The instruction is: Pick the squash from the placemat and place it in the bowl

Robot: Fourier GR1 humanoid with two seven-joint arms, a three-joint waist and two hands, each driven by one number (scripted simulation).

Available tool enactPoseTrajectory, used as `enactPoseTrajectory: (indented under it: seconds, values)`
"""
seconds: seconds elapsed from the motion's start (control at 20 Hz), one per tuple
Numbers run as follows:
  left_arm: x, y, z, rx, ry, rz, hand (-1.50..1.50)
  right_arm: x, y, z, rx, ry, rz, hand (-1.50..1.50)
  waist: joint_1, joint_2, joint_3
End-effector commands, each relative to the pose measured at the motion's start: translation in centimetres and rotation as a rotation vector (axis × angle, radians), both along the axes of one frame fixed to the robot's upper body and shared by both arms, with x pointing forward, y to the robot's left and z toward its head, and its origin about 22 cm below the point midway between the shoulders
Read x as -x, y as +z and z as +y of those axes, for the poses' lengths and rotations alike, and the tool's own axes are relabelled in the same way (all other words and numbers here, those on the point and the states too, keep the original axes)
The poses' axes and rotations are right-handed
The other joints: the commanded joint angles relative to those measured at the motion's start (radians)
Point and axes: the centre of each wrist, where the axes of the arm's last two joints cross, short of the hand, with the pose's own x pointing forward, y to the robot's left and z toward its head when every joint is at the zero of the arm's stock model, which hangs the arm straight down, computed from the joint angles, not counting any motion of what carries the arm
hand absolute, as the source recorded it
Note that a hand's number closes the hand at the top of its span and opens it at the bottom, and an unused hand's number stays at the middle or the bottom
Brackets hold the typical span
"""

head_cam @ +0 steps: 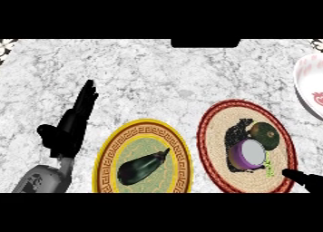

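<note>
**Squash still on the mat, right hand coming in low**

The squash (265,134), a dark green round one, sits on the woven red-rimmed placemat (214,122), touching a purple can (248,153) just below it, with some dark leafy stuff beside them. Nothing holds it yet. The right hand (310,179) shows only at the mat's lower right edge, near the can and apart from the squash; I cannot tell how its fingers are set. I'd guess it sits there because that side gives the shortest reach to both squash and bowl. The white bowl (310,74), with a red strawberry mark, lies up at the right edge. Further left, an eggplant (143,166) rests on a yellow-rimmed plate (104,156). The left hand (74,124) rests beyond it, fingers straight and together, out of the way.
</note>
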Motion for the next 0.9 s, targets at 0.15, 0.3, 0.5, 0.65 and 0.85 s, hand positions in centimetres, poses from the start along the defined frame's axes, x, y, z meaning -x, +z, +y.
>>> enactPoseTrajectory:
  seconds: [0.15,0.3,0.5,0.65,0.85]
  values:
    - [0.4,1.2,0.3,0.005,-0.026,0.010,0.00,-1.3,-0.9,0.6,0.073,-0.006,0.300,-1.50,0.015,0.001,0.001]
    - [-0.1,-0.8,-0.6,0.019,0.000,0.002,0.00,-1.0,-0.7,0.5,0.090,-0.005,0.366,-1.50,-0.001,0.001,0.001]
    - [-0.9,-1.1,-0.5,0.002,-0.005,0.006,0.00,-2.9,-3.3,1.0,0.103,0.033,0.407,-1.50,0.003,0.002,0.002]
    - [0.5,-0.5,-0.4,0.004,0.016,0.007,0.00,-4.1,-3.2,-1.1,0.067,0.039,0.406,-1.50,0.005,0.000,0.002]
    - [-0.1,-0.3,-1.4,-0.005,0.003,-0.001,0.00,-2.9,-5.2,-1.0,0.051,0.073,0.383,-1.50,0.001,0.000,0.002]
